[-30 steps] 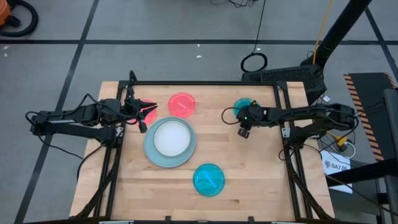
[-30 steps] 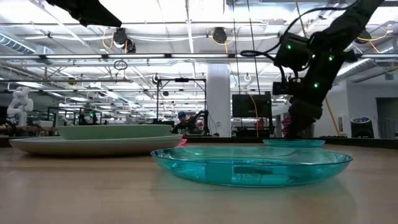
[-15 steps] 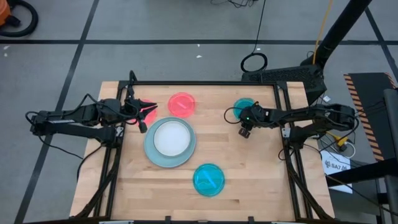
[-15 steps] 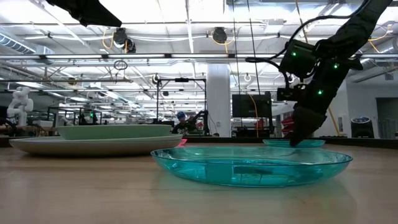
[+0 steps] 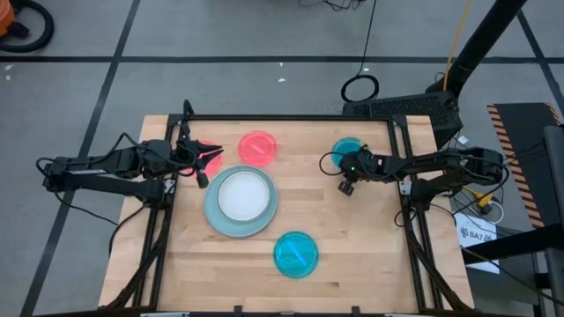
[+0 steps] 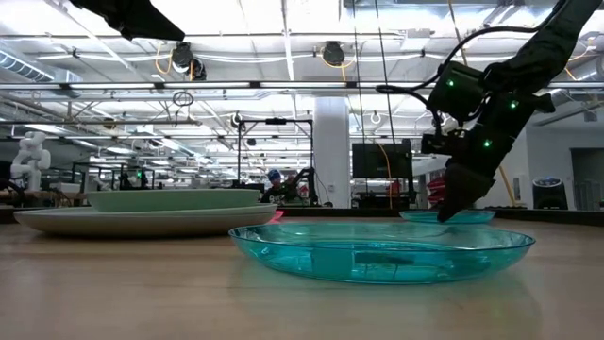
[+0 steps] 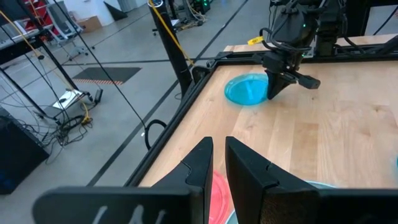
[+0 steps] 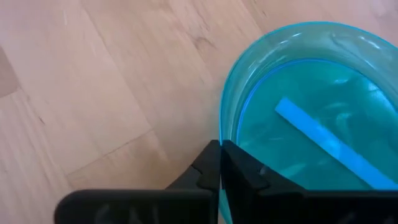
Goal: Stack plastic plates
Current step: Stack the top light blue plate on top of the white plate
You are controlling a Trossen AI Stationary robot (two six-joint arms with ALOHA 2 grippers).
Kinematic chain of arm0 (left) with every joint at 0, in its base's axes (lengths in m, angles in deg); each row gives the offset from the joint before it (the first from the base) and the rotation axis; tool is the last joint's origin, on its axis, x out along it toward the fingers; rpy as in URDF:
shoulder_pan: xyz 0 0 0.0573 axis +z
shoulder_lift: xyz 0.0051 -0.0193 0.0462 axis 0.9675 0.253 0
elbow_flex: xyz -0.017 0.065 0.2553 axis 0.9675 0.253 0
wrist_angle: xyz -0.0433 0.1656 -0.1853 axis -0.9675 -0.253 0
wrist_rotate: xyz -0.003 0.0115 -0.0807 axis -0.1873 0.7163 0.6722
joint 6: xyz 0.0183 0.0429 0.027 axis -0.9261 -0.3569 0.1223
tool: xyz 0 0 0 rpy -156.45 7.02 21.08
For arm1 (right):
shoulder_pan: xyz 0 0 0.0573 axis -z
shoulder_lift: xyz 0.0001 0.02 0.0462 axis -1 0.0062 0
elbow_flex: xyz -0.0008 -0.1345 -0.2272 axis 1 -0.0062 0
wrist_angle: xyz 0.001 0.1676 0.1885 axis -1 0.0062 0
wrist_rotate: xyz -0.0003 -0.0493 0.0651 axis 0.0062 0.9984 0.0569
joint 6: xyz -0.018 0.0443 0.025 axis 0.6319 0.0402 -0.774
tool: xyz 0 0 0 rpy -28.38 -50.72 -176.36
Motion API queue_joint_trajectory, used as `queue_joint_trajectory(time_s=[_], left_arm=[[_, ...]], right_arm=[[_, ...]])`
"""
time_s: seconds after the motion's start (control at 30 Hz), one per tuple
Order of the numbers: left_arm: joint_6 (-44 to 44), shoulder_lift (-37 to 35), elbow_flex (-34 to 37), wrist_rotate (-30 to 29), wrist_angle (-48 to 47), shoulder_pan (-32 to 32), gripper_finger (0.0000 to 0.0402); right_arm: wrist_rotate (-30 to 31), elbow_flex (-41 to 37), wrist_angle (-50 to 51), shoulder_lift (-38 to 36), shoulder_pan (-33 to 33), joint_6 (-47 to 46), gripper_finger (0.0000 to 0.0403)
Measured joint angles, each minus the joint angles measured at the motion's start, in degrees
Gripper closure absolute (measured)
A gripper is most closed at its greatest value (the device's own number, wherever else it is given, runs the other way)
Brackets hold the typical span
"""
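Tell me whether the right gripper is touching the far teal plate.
Touching. In the right wrist view the right gripper's shut fingertips sit on the teal plate's rim.

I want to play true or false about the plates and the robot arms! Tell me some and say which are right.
1. The white plate lies on the big stack. True.
2. The right gripper is at the far teal plate. True.
3. The near teal plate is on the stack. False: it lies alone on the table.
4. The left gripper holds a teal plate. False: a pink plate sits by it.
5. Another pink plate lies alone. True.
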Motion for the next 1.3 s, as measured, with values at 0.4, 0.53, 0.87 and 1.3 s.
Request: queue_joint_trajectory(time_s=[0.4,0.53,0.87,1.3], left_arm=[[0.02,-0.02,0.0,0.0,-0.01,0.0,0.035],[-0.2,-0.01,0.0,0.0,-0.01,0.0,0.035],[-0.37,0.0,0.0,-0.03,0.04,0.0,0.035],[-0.46,-0.01,-0.02,-0.03,1.2,-0.02,0.035]], right_arm=[[-0.49,0.04,0.2,-2.48,-0.07,0.64,0.0399],[-1.97,0.04,-0.02,-5.08,-0.12,0.8,0.04],[-3.51,1.4,-8.78,-8.55,-5.17,1.06,0.04],[-3.5,18.15,-8.9,-3.99,-14.32,9.22,0.0401]])
